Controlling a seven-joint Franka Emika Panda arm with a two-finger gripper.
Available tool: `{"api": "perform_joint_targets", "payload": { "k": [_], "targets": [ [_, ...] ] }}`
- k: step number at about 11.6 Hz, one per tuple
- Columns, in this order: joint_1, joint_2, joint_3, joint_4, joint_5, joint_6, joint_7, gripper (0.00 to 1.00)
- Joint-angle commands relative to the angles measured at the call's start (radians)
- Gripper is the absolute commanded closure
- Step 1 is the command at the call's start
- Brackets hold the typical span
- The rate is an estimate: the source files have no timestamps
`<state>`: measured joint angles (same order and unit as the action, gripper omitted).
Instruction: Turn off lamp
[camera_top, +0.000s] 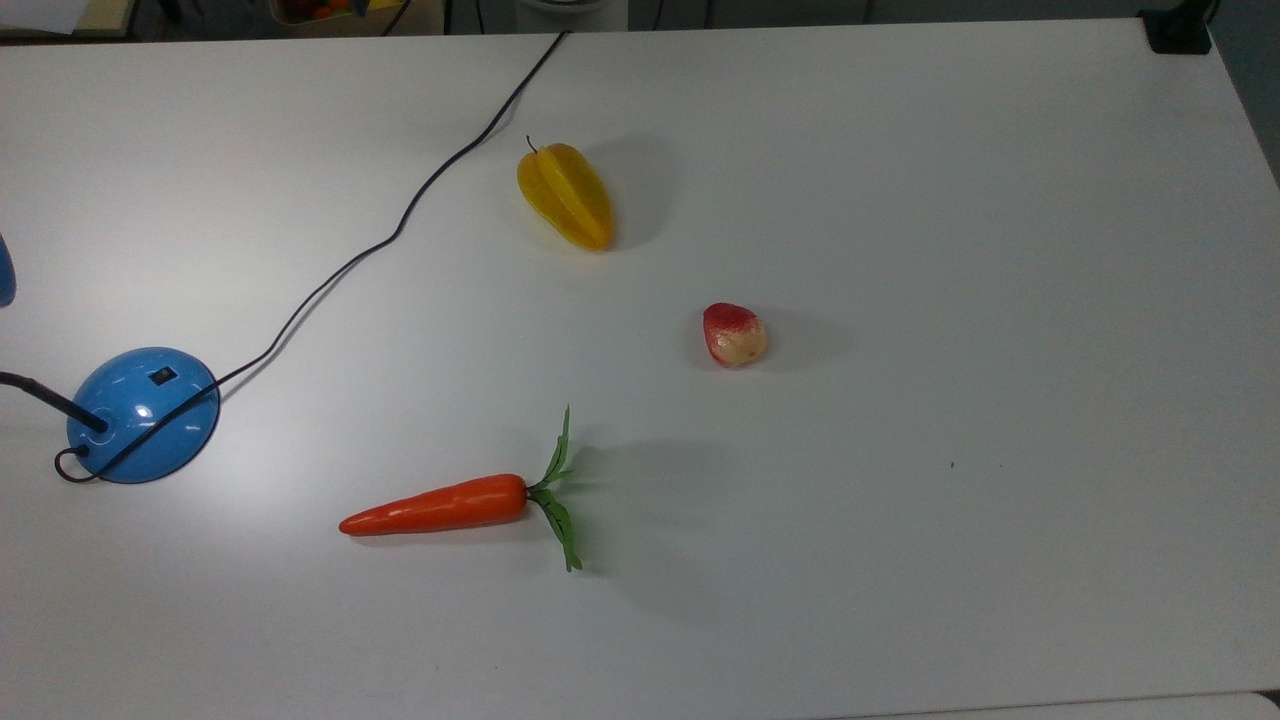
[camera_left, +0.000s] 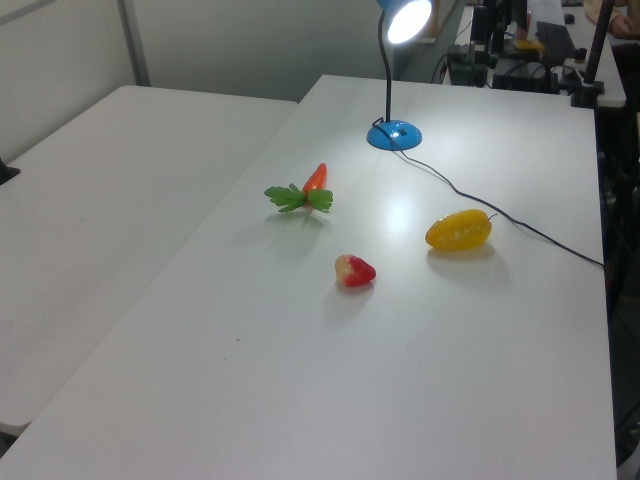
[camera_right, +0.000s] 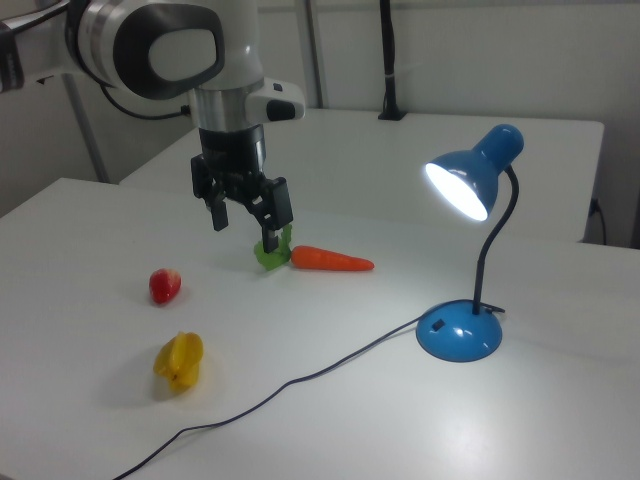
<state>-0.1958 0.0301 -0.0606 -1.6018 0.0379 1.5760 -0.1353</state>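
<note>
In the top view, lamp (camera_top: 143, 414) sits far left; carrot (camera_top: 440, 506) lies below starfruit (camera_top: 566, 195), strawberry (camera_top: 734, 334) rightward

Arm housing: glossy white rounded shell with a dark grey oval inset panel on its joint.
Wrist: white cylindrical link, with a small white block projecting at the right view's right.
Hand (camera_right: 245, 215): black body with two black fingers (camera_right: 281, 208), blocky and angular.

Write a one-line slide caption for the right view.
Open gripper hangs over the table near a carrot, away from the lit blue lamp.
</note>
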Motion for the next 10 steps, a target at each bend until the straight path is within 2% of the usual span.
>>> {"api": "perform_joint_targets", "payload": {
  "k": [1, 6, 7, 8, 10],
  "targets": [
    [0.078, -0.039, -0.084, 0.002, 0.011, -0.031, -0.023, 0.00],
    [0.081, -0.036, -0.085, 0.003, 0.016, -0.027, -0.018, 0.00],
    [0.081, -0.036, -0.085, 0.003, 0.016, -0.027, -0.018, 0.03],
    [0.081, -0.036, -0.085, 0.003, 0.016, -0.025, -0.014, 0.13],
    [0.081, -0.035, -0.085, 0.003, 0.019, -0.024, -0.014, 0.48]
  ]
}}
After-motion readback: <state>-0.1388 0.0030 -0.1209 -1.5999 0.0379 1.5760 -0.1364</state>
